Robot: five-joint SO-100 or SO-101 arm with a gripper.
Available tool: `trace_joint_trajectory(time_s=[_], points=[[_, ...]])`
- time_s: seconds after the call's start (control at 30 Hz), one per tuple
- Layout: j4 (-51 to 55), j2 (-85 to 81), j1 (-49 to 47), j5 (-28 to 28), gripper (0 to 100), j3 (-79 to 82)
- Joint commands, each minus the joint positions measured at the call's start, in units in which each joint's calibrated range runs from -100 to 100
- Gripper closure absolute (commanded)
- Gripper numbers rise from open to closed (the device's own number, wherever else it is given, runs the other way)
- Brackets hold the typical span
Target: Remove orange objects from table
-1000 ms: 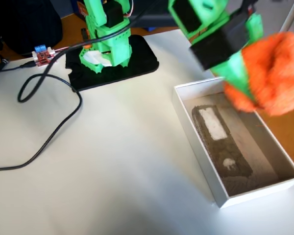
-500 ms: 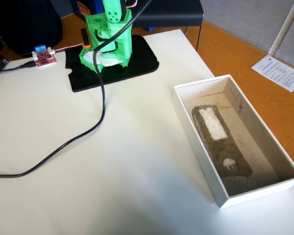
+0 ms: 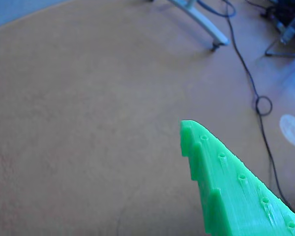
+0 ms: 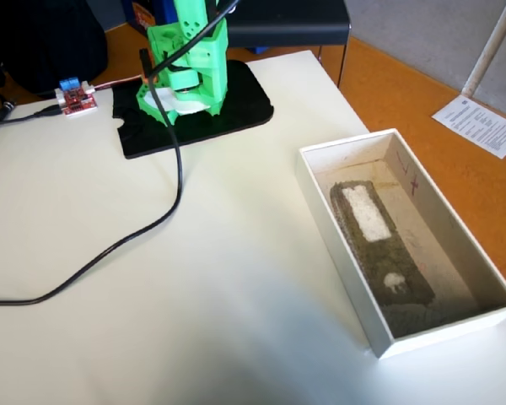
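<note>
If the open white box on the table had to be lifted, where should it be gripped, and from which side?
Probably from above, pinching the left long wall of the box. It lies flat and open-topped with thin upright walls, and bare table lies beside that wall.

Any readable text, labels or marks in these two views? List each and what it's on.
Nothing is legible in either view.
Printed sheet on the floor, fixed view: lines of print, too small to read.
White box, inner wall: faint pen strokes resembling "+" marks, not clearly characters.
Red circuit board: no readable marking.
Pale round spot on the floor, wrist view: blurred, no text discernible.
</note>
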Motion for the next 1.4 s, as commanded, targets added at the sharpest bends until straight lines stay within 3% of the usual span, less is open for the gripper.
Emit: trace_joint_trajectory(time_s=[0.0, 0.3, 0.47, 0.63, 0.9, 0.97, 1.1, 1.27, 1.37], points=[[0.2, -6.8, 5.6, -2.6, 16, 4.0], [2.8, -34.1, 46.1, -4.5, 20, 49.7], [19.5, -50.8, 60.6, -9.0, 20, 64.4], [40.0, -69.3, 64.2, -12.6, 20, 73.1], [62.4, -88.8, 64.9, -12.1, 20, 80.2], [63.5, -92.9, 65.4, -15.9, 20, 81.0], [60.7, -93.8, 66.0, -12.4, 21, 87.5], [59.6, -93.9, 66.6, -15.9, 21, 89.4], [59.6, -93.8, 66.2, -16.1, 15, 89.4]])
